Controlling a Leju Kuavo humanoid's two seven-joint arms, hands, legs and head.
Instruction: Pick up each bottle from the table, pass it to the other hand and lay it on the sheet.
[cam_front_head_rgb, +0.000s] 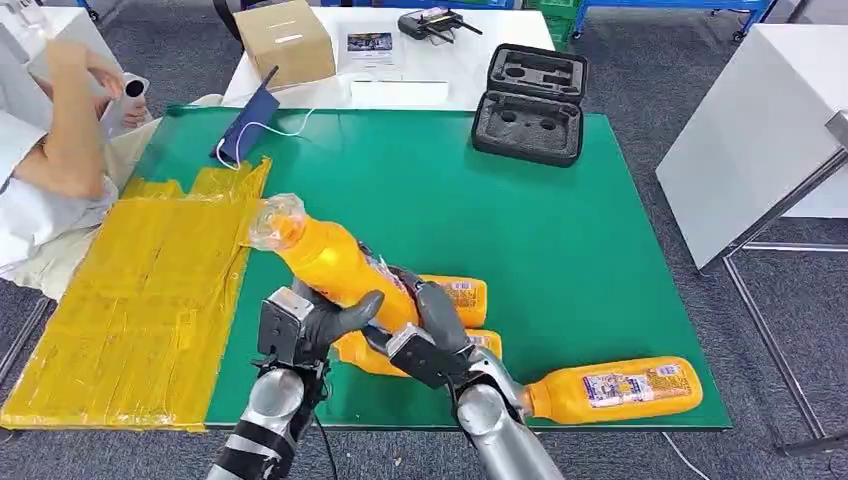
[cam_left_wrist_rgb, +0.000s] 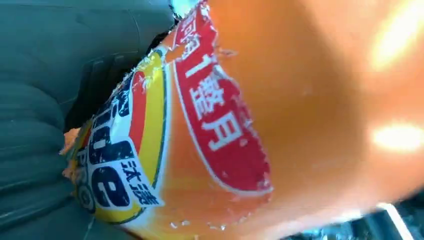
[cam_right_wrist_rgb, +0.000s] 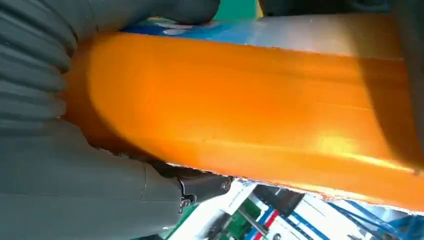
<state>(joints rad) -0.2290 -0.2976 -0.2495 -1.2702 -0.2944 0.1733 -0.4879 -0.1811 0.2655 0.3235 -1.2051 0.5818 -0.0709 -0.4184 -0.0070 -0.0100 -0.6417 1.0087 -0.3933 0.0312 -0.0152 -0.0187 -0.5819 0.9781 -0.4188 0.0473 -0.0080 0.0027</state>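
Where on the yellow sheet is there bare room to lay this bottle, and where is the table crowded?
The whole yellow sheet is bare, from its torn edge beside the blue pouch to the table's near edge. The green mat is free right of the foam case. Crowded: the near edge, where both hands grip the raised bottle over lying bottles.

Tilted orange bottle (cam_front_head_rgb: 330, 262) above sheet (cam_front_head_rgb: 140, 300)
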